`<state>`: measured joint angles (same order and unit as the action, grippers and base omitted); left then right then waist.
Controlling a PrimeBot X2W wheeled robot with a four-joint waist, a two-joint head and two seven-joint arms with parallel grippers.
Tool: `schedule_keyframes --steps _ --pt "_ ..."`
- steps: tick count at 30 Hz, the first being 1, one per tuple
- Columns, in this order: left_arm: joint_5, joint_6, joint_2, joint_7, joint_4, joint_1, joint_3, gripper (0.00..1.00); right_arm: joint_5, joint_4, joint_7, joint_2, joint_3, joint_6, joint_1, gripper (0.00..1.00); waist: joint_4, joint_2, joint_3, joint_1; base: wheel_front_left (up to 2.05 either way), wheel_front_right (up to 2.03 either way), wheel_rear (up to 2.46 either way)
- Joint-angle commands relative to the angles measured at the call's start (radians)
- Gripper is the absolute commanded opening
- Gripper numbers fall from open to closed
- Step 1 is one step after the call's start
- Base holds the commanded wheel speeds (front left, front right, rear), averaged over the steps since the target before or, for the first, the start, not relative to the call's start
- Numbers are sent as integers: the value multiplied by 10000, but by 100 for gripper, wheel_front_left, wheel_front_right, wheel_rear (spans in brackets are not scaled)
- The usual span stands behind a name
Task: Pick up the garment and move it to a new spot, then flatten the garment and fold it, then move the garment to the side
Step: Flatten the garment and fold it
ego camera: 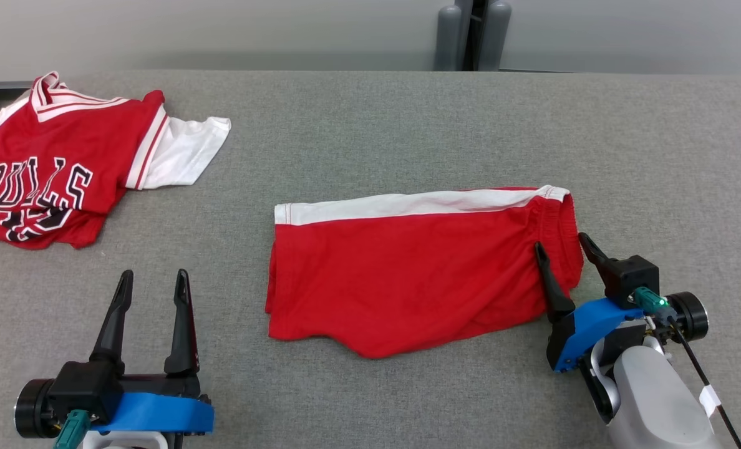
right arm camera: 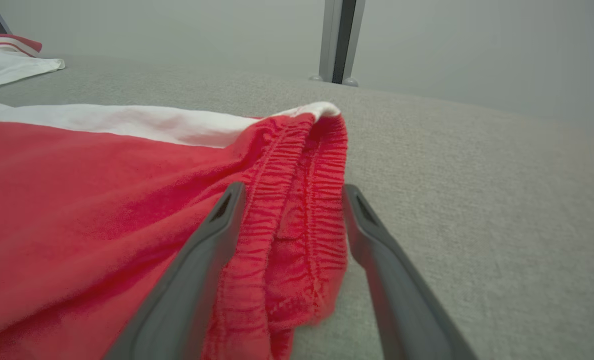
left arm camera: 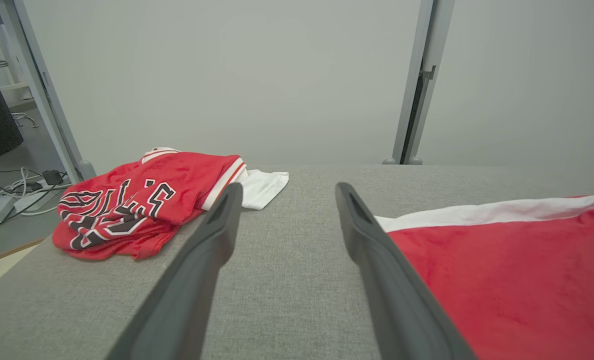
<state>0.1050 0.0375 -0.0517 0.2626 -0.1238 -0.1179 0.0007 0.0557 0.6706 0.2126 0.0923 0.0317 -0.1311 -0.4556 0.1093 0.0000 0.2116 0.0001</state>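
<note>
My left gripper [ego camera: 154,272], two long dark tapered fingers on a black block with a blue plastic collar [ego camera: 152,415], sits at the lower left of the head view. It points straight up the frame with its jaws spread wide. My right gripper [ego camera: 560,240], of the same build, sits at the lower right, leaning toward the upper left, its jaws just as far apart. Behind it my smooth pale grey forearm [ego camera: 651,399] rises from the bottom edge. In both wrist views my fingers [left arm camera: 209,250] [right arm camera: 204,265] climb from the bottom edge, well parted.
</note>
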Motion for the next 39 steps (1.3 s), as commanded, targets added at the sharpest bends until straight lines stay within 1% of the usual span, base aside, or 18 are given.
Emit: schedule_keyframes --steps 1,9,15,16,17,18,23,27,29,30,31,36,37,39 --pt "40 -5 -5 30 -17 -86 21 100 91 293 66 -20 -136 7 -186 100 114 0 96 -1 0 0 0" --pt "235 -126 2 30 -59 -199 -112 100 78 1779 215 -220 -578 7 -331 100 161 0 169 -1 0 0 0" --pt "333 -180 -3 28 -92 -308 -258 100 -393 2399 367 -402 -201 6 -493 100 148 0 230 -1 0 0 0" --pt "332 -191 -2 30 -97 -322 -275 100 -528 2443 386 -422 -141 4 -531 87 145 0 237 -1 0 0 0" --pt "335 -187 -2 30 -104 -334 -292 100 -615 2482 412 -429 -84 4 -567 12 140 0 240 -1 0 0 0" --pt "334 -199 -2 30 -108 -337 -303 100 -698 2525 420 -431 -38 4 -612 0 133 0 241 -1 0 0 0" --pt "337 -221 -1 28 -139 -193 -241 100 -1061 2542 501 -384 -9 12 -749 0 22 0 172 -1 0 0 0" --pt "326 -206 -1 28 -140 -37 -171 100 -1307 2354 527 -47 -88 13 -730 0 -206 0 71 -1 0 0 0" --pt "313 -201 -1 28 -133 -14 -162 100 -1399 2276 529 25 -111 13 -686 0 -280 0 46 -1 0 0 0" --pt "302 -192 -4 28 -133 40 -130 100 -1620 2123 531 244 -189 12 -556 0 -430 0 -2 -1 0 0 0" --pt "302 -192 -4 28 -133 40 -130 100 -1620 2123 531 244 -189 12 -556 0 -430 0 -2 -1 0 0 0" --pt "257 -179 -4 30 -123 106 -128 100 -2083 1887 534 1124 -520 12 -201 0 -776 0 -126 -1 0 0 0" --pt "258 -181 -5 30 -95 124 -148 100 -2262 1795 521 1501 -675 12 -98 0 -900 0 -163 -1 0 0 0" --pt "238 -179 -5 30 -84 144 -163 100 -2388 1735 371 1827 -813 12 28 0 -1005 0 -189 -1 0 0 0"
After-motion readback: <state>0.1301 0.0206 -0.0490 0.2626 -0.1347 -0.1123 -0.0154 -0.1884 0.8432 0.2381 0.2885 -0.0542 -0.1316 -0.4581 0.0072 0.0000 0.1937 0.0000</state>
